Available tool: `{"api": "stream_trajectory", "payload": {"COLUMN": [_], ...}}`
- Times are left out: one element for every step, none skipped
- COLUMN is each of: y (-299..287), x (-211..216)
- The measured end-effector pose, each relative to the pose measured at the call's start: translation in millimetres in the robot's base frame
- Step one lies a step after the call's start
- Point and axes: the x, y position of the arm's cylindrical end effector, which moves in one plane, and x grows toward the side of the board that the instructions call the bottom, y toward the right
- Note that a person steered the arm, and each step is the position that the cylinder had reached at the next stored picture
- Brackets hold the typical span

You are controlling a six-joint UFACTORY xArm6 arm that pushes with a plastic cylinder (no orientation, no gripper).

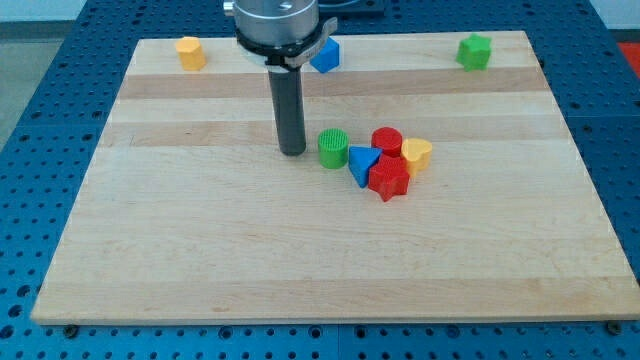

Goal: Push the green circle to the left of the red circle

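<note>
A pale wooden board (200,250) is seen from above and slightly in front, resting on a blue perforated table (40,120). Near the board's top-left corner a yellow block (190,52) of unclear shape is placed, well apart from everything else. Near the view's middle, a straight dark rod is held upright under a round metal mount at the view's top, and my tip (292,153) is set down on the wood; no gripper or hand is fitted to the rod, so nothing is held or clasped. Behind the rod, near the top edge, a blue block (325,56) is partly hidden by the mount. Just to the right of my tip, with a narrow gap between them, the green circle (334,147) is found standing at the left end of a tight cluster. Next in that cluster a blue triangle (362,163) is seen just beside the green circle, then the red circle (387,141) behind it, a red star-like block (389,180) in front, and a yellow heart (417,154) at the right end. Near the top-right corner a green block (474,51) is placed alone.
</note>
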Motion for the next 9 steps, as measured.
{"api": "stream_trajectory", "payload": {"y": [3.8, 26.7, 41.1, 42.5, 42.3, 42.3, 43.8, 46.3, 50.1], "x": [8.3, 8.3, 8.3, 8.3, 8.3, 8.1, 7.2, 7.2, 7.2]}}
